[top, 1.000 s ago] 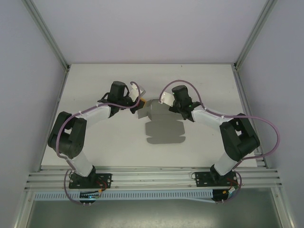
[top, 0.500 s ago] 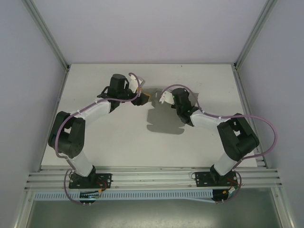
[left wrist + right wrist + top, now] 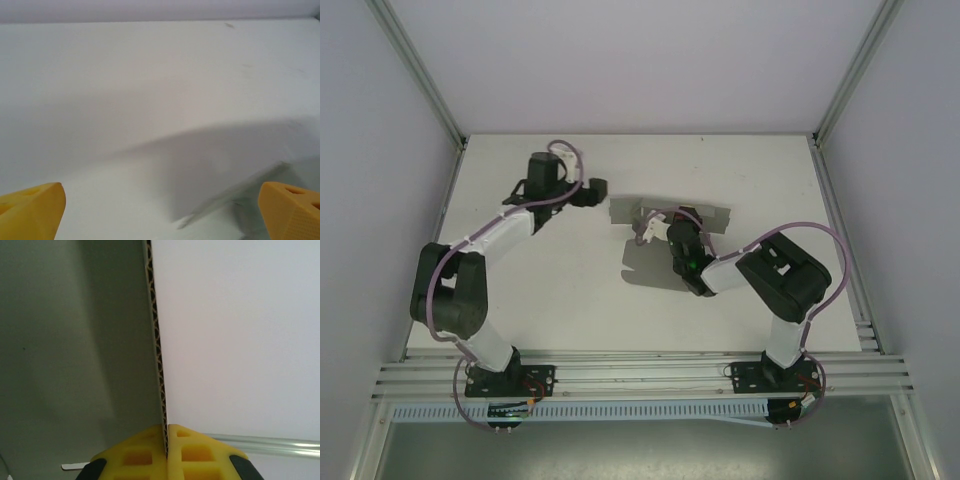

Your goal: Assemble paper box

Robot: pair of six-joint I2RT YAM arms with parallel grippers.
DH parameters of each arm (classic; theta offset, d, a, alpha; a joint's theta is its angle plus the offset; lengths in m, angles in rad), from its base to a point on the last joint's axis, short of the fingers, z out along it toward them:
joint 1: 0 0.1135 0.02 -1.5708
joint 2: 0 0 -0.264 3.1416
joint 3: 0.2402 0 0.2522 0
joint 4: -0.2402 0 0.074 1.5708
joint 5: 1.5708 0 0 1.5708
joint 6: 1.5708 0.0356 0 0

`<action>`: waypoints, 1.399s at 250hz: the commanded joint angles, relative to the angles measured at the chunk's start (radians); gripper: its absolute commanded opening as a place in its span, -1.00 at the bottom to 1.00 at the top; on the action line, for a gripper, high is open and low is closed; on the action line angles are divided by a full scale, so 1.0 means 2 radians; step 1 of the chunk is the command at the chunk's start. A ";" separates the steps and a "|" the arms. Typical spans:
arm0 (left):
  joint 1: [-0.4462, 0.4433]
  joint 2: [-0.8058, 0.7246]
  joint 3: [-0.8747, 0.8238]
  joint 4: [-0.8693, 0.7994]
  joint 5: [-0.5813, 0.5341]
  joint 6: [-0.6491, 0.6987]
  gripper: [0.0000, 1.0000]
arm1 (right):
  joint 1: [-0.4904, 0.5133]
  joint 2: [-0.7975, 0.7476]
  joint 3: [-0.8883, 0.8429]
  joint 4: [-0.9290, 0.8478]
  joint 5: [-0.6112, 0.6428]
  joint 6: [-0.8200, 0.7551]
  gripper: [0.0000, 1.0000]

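Observation:
The paper box is a partly folded grey die-cut sheet [image 3: 716, 216], its base on the table and a wall standing up near the middle. My right gripper [image 3: 654, 224] is shut on its edge. In the right wrist view the corrugated edge of the paper box [image 3: 156, 355] runs straight up from between the closed yellow fingertips of the right gripper [image 3: 166, 440]. My left gripper [image 3: 591, 191] hangs just left of the sheet, apart from it. In the left wrist view the left gripper [image 3: 160, 220] is wide open with nothing between its yellow fingertips [image 3: 31, 211], and a corner of the paper box [image 3: 239, 194] shows at lower right.
The white table [image 3: 520, 290] is walled in by pale panels on the left, right and far side. An aluminium rail [image 3: 640, 372] runs along the near edge, where both arm bases are bolted. The right arm's elbow [image 3: 782, 282] is folded close to the sheet.
The left gripper opened, let go of the sheet and drew back to the left. The right arm turned its gripper, still shut on the sheet.

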 commanded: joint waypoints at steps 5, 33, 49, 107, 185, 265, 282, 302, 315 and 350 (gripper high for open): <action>0.024 0.058 0.041 -0.048 -0.010 -0.037 0.96 | 0.008 0.013 -0.017 0.065 0.025 0.014 -1.00; 0.024 0.115 0.074 -0.053 0.068 -0.014 0.92 | 0.013 0.021 -0.017 0.074 0.030 0.008 -1.00; 0.023 0.140 0.087 -0.055 0.101 -0.004 0.82 | 0.015 0.023 -0.015 0.074 0.029 0.011 -1.00; 0.001 0.146 0.042 -0.016 0.225 0.063 0.53 | 0.016 0.005 -0.014 0.038 0.025 0.047 -1.00; -0.046 0.130 -0.018 0.072 0.287 0.094 0.21 | 0.016 -0.005 -0.009 0.002 0.019 0.077 -1.00; -0.076 0.148 -0.022 0.089 0.307 0.111 0.12 | 0.013 -0.013 -0.004 -0.048 0.005 0.112 -1.00; -0.079 0.155 -0.023 0.096 0.301 0.112 0.14 | 0.014 -0.013 -0.003 -0.052 0.003 0.113 -1.00; -0.081 0.164 -0.022 0.095 0.300 0.110 0.18 | 0.013 -0.013 -0.001 -0.062 0.000 0.117 -1.00; -0.082 0.169 -0.019 0.094 0.304 0.111 0.20 | 0.013 -0.014 0.000 -0.062 -0.001 0.119 -1.00; -0.088 0.174 -0.017 0.104 0.305 0.113 0.38 | 0.011 -0.017 0.002 -0.073 -0.005 0.127 -1.00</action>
